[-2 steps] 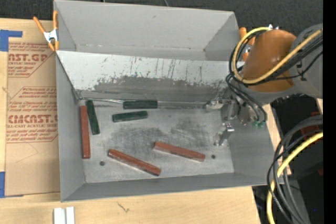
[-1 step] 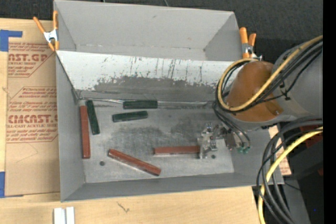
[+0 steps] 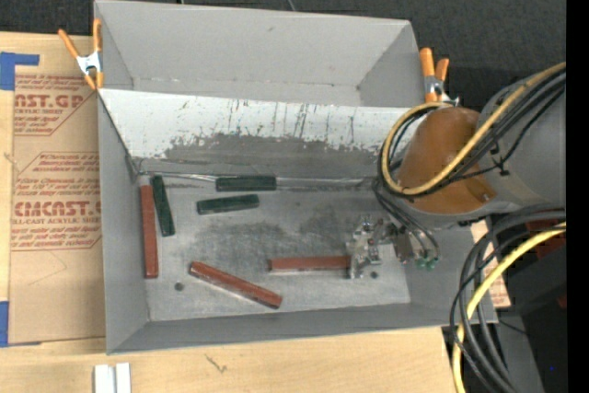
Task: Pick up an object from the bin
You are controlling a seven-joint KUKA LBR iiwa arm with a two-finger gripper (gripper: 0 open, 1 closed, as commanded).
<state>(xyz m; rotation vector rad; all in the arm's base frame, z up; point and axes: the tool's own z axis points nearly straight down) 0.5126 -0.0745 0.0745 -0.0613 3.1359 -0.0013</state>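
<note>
Target obj = red-brown stick (image 3: 308, 264): long, thin, straight bar w/ flat faces. It lies flat on the floor of the bin (image 3: 304, 216), approx parallel to the bin's near edge and close to it, in the right half toward the near-right corner. Its left end is free and points toward mid-floor. Its right end reaches my gripper (image 3: 365, 259), so that tip is hidden. Can't tell if the right end is raised; the rest looks to be resting on the floor.
</note>
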